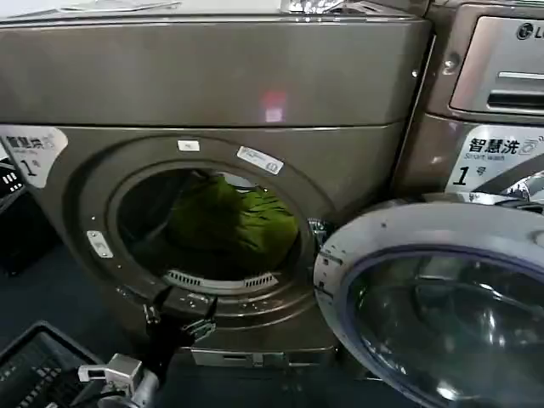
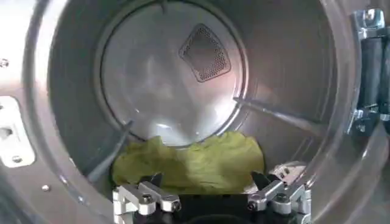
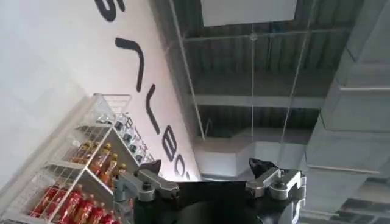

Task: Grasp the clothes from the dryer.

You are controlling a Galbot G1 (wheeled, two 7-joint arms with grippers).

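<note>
The dryer [image 1: 212, 76] is a bronze-grey front-loader, and its round door [image 1: 425, 297] is swung open to the right. The clothes [image 1: 242, 219] are an olive-green bundle on the drum floor, toward the right side of the mouth. My left gripper [image 1: 187, 299] hovers at the lower rim of the mouth, just outside the drum. In the left wrist view the left gripper [image 2: 209, 182] is open, with the clothes [image 2: 189, 161] a short way beyond its fingertips and nothing between them. My right gripper [image 3: 204, 170] is open and empty, pointing up at the ceiling, away from the dryer.
A second machine with an LG logo [image 1: 493, 76] stands to the right. A dark slatted basket [image 1: 34, 365] sits on the floor at the lower left. The open door blocks the space right of the mouth. Drum paddles [image 2: 280, 115] stick out inside. A wire shelf of bottles [image 3: 79, 182] stands near the right arm.
</note>
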